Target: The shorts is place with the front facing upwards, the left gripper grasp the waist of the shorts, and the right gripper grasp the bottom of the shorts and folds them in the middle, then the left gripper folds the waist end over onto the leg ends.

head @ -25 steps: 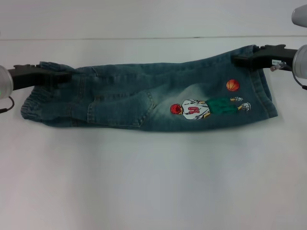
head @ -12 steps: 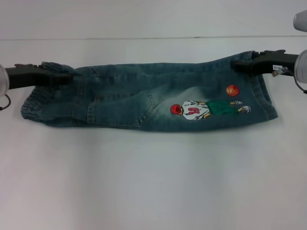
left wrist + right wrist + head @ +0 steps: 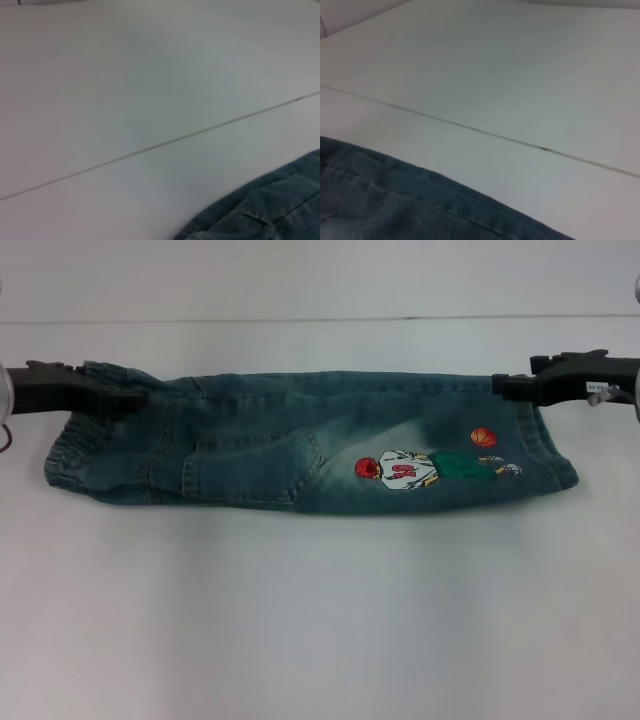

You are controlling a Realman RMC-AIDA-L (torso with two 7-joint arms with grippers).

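Note:
The blue denim shorts (image 3: 290,440) lie across the white table, folded along their length, with the elastic waist (image 3: 68,455) at the left and the bottom of the shorts (image 3: 557,455) at the right. A cartoon basketball-player print (image 3: 410,468) faces up near the leg ends. My left gripper (image 3: 138,398) is open over the far corner of the waist. At the far corner of the hem my right gripper (image 3: 500,388) is open over the denim. Each wrist view shows only a strip of denim (image 3: 270,210) (image 3: 395,200).
A thin seam (image 3: 300,318) runs across the white table (image 3: 320,620) beyond the shorts, also seen as a seam (image 3: 150,146) and a seam (image 3: 485,132) in the wrist views. Bare table lies in front of the shorts.
The right gripper has drawn its hem corner toward me, so the far edge on that side sits closer and the print looks squashed. The left gripper has barely shifted.

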